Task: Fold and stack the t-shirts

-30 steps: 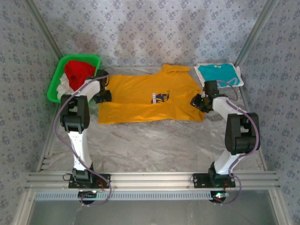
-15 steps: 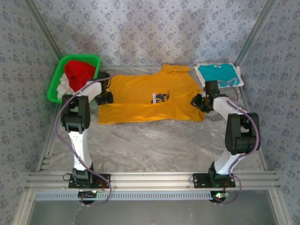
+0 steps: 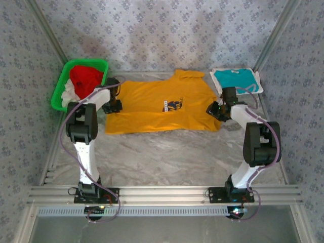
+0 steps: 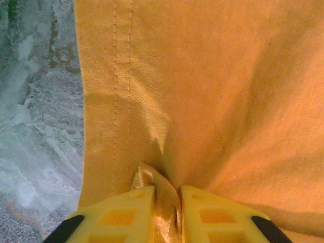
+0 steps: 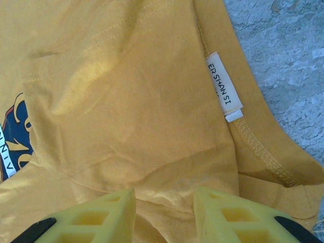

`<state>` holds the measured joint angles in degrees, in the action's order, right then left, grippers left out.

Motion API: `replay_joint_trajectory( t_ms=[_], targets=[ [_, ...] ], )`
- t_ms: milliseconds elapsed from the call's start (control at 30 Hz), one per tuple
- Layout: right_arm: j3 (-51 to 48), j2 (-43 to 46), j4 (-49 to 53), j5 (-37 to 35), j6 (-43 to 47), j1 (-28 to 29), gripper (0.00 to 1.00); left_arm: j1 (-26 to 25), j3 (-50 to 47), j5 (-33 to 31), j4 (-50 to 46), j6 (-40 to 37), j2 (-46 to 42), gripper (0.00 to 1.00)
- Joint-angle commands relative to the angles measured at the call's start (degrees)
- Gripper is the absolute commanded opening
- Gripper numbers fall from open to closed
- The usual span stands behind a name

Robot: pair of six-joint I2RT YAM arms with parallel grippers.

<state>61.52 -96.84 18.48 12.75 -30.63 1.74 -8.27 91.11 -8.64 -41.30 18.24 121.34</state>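
Clearly the yellow-orange t-shirt [image 3: 152,114] is the piece in hand: it lies partly folded across the far half of the table [image 3: 167,157], chest print [image 3: 173,105] up, between the two arms. The left gripper [image 4: 167,196] pinches a ridge of cloth just inside the stitched hem, and the right gripper [image 5: 164,198] straddles a fold near the white care label [image 5: 224,86], probably so both sides can lift together. Whether the right jaws truly clamp I cannot tell (they stand apart, cloth bunched between). The teal t-shirt [image 3: 235,80] sits folded at the far right corner. The label's lettering is cut off.
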Motion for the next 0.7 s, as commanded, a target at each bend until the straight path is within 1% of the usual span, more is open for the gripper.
replay_joint_trajectory(
  t_ms=[0,33,67,300,333,367,533,567,600,667],
  targets=[
    [-0.34,-1.15,-0.03,0.68,-0.74,-0.57,0.38,-0.22,2.68,-1.59,-2.78,-0.77,-3.77,0.09],
    [-0.34,-1.17,-0.11,0.69,-0.74,-0.52,0.38,-0.18,2.70,-1.48,-2.66,-0.89,-3.70,0.03],
    [-0.34,-1.16,-0.11,0.69,-0.83,-0.63,0.38,-0.18,2.74,-1.56,-2.73,-0.86,-3.51,0.00],
    [-0.26,-1.00,-0.02,0.87,-0.57,-0.87,0.38,-0.30,2.84,-1.51,-3.50,-0.19,-3.72,0.00],
    [-0.26,-1.13,0.06,0.87,-0.57,-0.86,0.38,-0.25,3.02,-1.51,-3.74,-0.22,-3.94,0.02],
    [-0.26,-1.35,0.04,0.95,-0.57,-0.92,0.38,-0.34,3.06,-1.49,-3.88,-0.26,-4.12,0.10],
    [-0.34,-1.95,-0.32,1.64,-0.83,-1.06,0.38,-0.44,2.98,-1.74,-4.82,0.07,-5.35,0.10],
    [-0.34,-1.95,-0.33,1.75,-0.87,-1.10,0.38,-0.45,3.02,-1.71,-5.15,0.04,-5.42,0.14],
    [-0.43,-1.91,-0.44,1.83,-0.92,-1.12,0.38,-0.52,3.06,-1.43,-5.47,0.05,-5.34,0.20],
    [-0.54,-1.81,-0.62,1.92,-0.94,-1.15,0.38,-0.54,2.73,-1.29,-5.48,0.00,-5.17,0.21]
  ],
)
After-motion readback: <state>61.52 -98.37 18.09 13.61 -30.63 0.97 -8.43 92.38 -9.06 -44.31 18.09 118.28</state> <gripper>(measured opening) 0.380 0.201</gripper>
